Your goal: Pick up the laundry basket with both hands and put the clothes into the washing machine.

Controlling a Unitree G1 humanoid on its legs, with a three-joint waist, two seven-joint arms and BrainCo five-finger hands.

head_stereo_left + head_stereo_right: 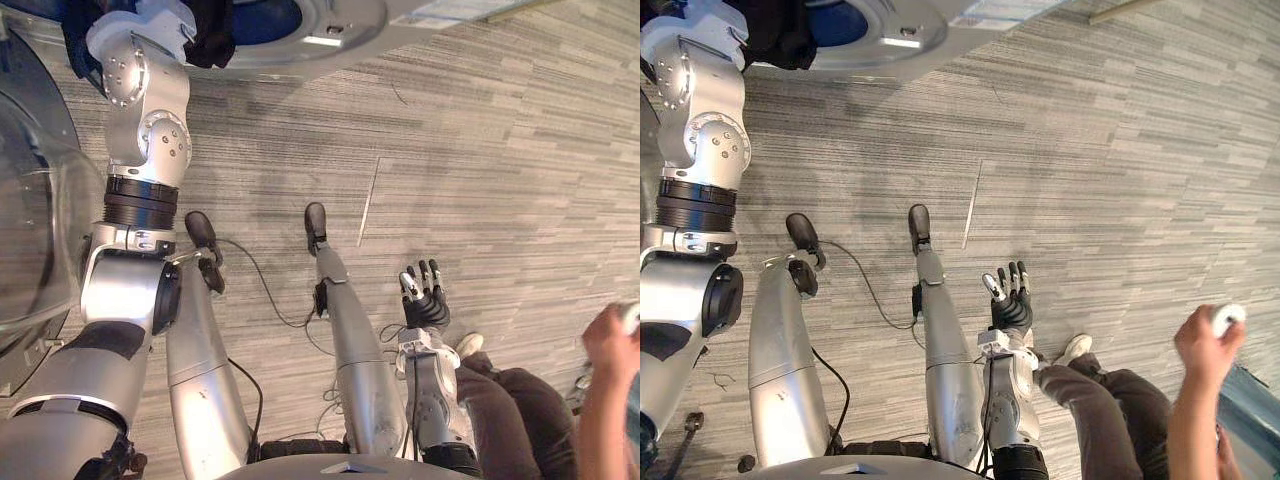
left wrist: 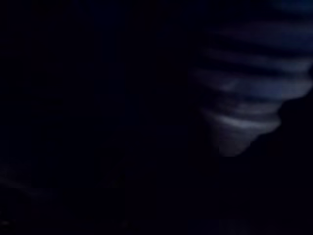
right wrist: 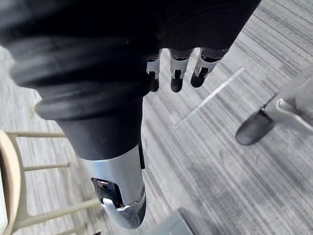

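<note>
"What's the right hand (image 1: 425, 300) doing down there by its side?"

"Nothing much. It hangs low over the grey floor (image 1: 480, 150), fingers straight and a little spread, palm empty, touching nothing. No basket handle in it. I'd say it's parked there to keep clear of the other arm."

"And the person (image 1: 520, 410)?"

"Seated just beside it, one hand raised with something small and white in it. Watching over things, I think."

"Further off?"

"The left arm (image 1: 150, 130) stretches up past the open glass door (image 1: 35, 230) to the washing machine (image 1: 340, 25). The left hand is buried in the machine's mouth, so I can't tell whether it grips anything. There's a dark bundle (image 1: 212, 35) at the rim beside the wrist. I'd guess that's the clothes, about half in the drum. To me it looks like the loading step."
</note>
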